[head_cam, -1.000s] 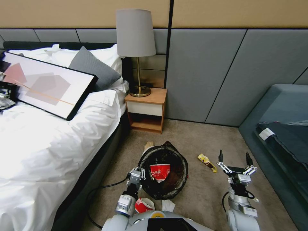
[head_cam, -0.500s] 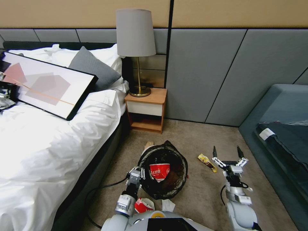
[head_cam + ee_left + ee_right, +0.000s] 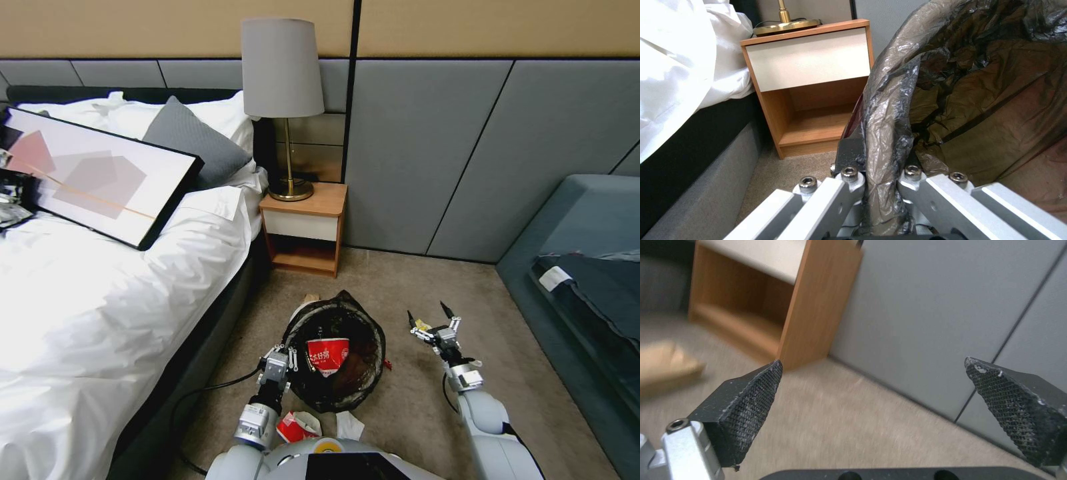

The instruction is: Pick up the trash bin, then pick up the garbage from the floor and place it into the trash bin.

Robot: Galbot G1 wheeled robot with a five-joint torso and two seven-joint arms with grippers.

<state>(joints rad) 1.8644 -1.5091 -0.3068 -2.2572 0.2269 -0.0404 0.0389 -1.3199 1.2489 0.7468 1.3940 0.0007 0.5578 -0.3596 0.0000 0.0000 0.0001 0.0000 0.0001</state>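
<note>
The left gripper has its jaws clenched on the rim of the trash bin, which hangs just over the carpet beside the bed. The right gripper, jaws spread, hovers over a yellow wrapper.

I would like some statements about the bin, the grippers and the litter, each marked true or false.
1. The left gripper is shut on the rim of the bin. True.
2. The right gripper is shut on the yellow wrapper. False: it is open, at the wrapper.
3. A red cup lies inside the bin. True.
4. The bin stands on the nightstand. False: it is in front of it, low over the carpet.
5. A tissue lies on the bed. False: it is on the carpet.
</note>
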